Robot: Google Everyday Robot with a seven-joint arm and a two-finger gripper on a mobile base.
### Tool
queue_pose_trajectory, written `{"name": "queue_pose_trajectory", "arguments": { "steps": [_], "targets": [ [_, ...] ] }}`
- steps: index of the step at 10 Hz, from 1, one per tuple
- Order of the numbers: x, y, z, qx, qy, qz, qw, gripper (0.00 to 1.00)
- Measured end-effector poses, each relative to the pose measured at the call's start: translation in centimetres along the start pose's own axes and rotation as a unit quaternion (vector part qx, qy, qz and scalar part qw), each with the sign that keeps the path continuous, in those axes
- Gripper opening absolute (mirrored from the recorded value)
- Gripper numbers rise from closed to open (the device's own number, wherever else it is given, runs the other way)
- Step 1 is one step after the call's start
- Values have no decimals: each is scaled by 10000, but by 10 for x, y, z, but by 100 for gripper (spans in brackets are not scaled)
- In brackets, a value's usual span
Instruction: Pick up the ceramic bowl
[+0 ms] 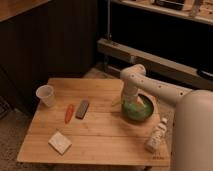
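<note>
The green ceramic bowl (141, 111) sits on the right part of the wooden table (100, 130). My white arm reaches in from the right and bends down over it. My gripper (129, 103) is at the bowl's left rim, down at or inside the bowl. The arm's wrist hides the bowl's left side.
A translucent white plastic cup (46, 95) stands at the table's far left. An orange carrot-like item (68, 113) and a dark grey bar (82, 109) lie left of centre. A white square packet (60, 142) lies at front left. A small white bottle (156, 136) lies at front right.
</note>
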Motion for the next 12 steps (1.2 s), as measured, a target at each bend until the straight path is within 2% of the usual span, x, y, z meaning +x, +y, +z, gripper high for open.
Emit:
{"name": "queue_pose_trajectory", "arguments": {
  "steps": [4,8,10,12],
  "targets": [
    [-4,-8,5,-41,20,-169,9998,100],
    [-9,-18,9,40,-34,-461,9989,97],
    [-6,-15,11,-32,16,-281,9996,80],
    [-4,-17,12,-31,11,-284,9996,60]
  ]
}}
